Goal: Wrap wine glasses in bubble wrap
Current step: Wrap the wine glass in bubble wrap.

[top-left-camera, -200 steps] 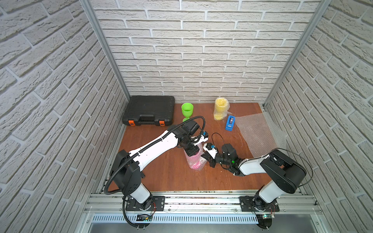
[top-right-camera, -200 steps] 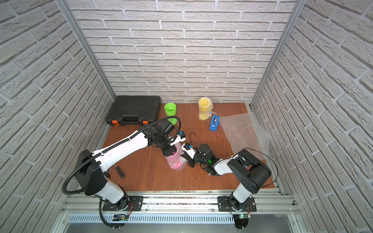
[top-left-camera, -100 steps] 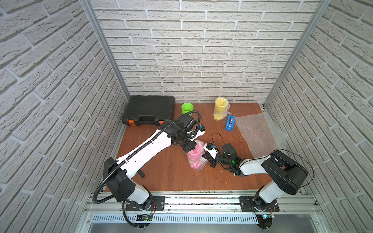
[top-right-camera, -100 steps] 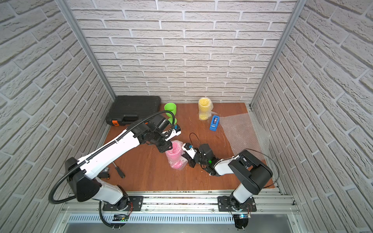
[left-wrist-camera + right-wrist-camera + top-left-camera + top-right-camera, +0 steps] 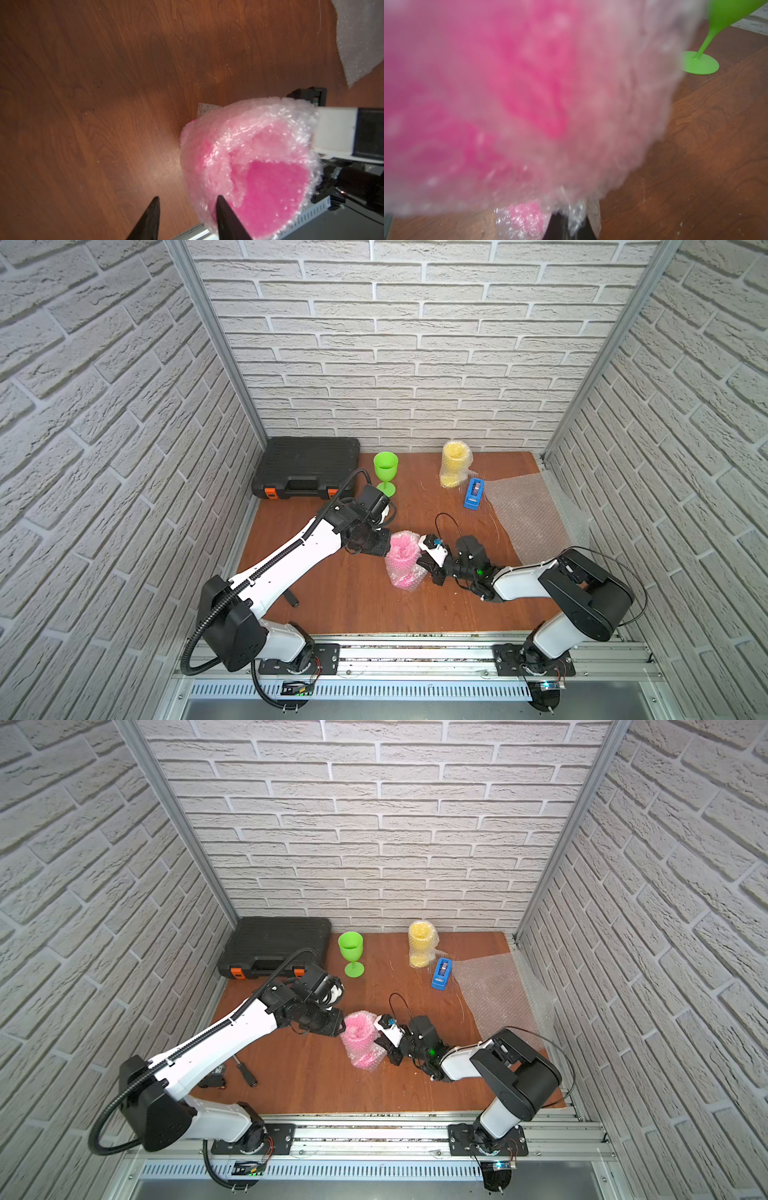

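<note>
Left gripper (image 5: 187,198) is closing on bubble wrap (image 5: 207,145) enclosing pink goblet (image 5: 276,187).

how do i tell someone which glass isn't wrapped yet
Start at the black case in the back corner. Right beside it stands the green glass, upright on its round foot. Unlike the pink glass and the yellow glass, it is bare, with nothing wrapped around it.

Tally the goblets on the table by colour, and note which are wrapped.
Green goblet: 1, bare
Yellow goblet: 1, wrapped
Pink goblet: 1, wrapped
Total: 3 goblets, 2 wrapped
</note>
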Controlling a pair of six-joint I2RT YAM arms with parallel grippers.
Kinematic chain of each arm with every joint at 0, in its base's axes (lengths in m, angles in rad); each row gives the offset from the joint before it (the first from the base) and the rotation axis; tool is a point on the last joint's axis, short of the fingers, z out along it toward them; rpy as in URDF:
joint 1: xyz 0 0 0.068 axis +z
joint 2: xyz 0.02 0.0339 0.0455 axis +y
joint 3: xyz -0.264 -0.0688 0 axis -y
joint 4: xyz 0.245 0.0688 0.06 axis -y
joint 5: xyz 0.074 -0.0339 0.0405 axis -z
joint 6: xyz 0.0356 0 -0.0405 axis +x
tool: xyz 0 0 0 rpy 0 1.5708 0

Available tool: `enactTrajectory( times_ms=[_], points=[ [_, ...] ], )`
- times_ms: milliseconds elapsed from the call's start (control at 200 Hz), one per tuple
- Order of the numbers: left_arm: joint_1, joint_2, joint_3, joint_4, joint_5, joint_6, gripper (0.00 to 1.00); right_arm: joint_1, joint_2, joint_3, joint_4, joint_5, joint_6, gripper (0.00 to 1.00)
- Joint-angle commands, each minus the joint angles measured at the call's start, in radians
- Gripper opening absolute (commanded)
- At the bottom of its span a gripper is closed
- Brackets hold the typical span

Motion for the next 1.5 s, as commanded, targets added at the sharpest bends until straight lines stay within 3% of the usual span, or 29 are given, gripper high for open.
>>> enactTrajectory(
  times_ms=[0, 155, 320, 420, 535, 625, 715, 815, 910, 985, 1205, 1495],
  points=[
    [0.011, 0.021, -0.019, 0.054, 0.014, -0.086, 0.42, -0.003, -0.019, 0.014, -0.029, 0.000, -0.013, 0.03],
    [0.008, 0.079, -0.007, 0.070, 0.043, -0.078, 0.28, -0.003, -0.021, 0.016, -0.041, 0.006, -0.015, 0.03],
    [0.001, 0.097, 0.027, 0.017, -0.002, -0.053, 0.11, -0.003, -0.073, 0.017, -0.097, 0.047, -0.009, 0.03],
    [0.001, 0.088, 0.052, -0.020, -0.050, -0.041, 0.06, -0.005, -0.162, 0.014, -0.200, 0.096, -0.002, 0.15],
    [0.001, 0.076, 0.073, -0.057, -0.101, -0.028, 0.04, -0.013, -0.288, 0.027, -0.376, 0.160, 0.025, 0.35],
    [-0.003, 0.068, 0.081, -0.076, -0.134, -0.029, 0.04, -0.019, -0.364, 0.065, -0.540, 0.188, 0.062, 0.41],
    [-0.007, 0.069, 0.093, -0.092, -0.159, -0.027, 0.04, -0.020, -0.414, 0.133, -0.699, 0.189, 0.129, 0.40],
    [-0.030, 0.083, 0.109, -0.099, -0.186, -0.017, 0.04, -0.017, -0.429, 0.244, -0.844, 0.183, 0.279, 0.32],
    [-0.053, 0.106, 0.125, -0.107, -0.212, -0.013, 0.05, -0.017, -0.352, 0.417, -1.046, 0.192, 0.471, 0.27],
    [-0.066, 0.120, 0.125, -0.104, -0.227, -0.012, 0.05, -0.009, -0.250, 0.560, -1.195, 0.140, 0.535, 0.21],
    [-0.081, 0.140, 0.129, -0.085, -0.251, -0.028, 0.06, 0.035, -0.150, 0.767, -1.336, 0.147, 0.689, 0.29],
    [-0.097, 0.143, 0.109, -0.049, -0.246, -0.041, 0.06, 0.080, -0.106, 0.923, -1.455, 0.179, 0.736, 0.35]
  ],
)
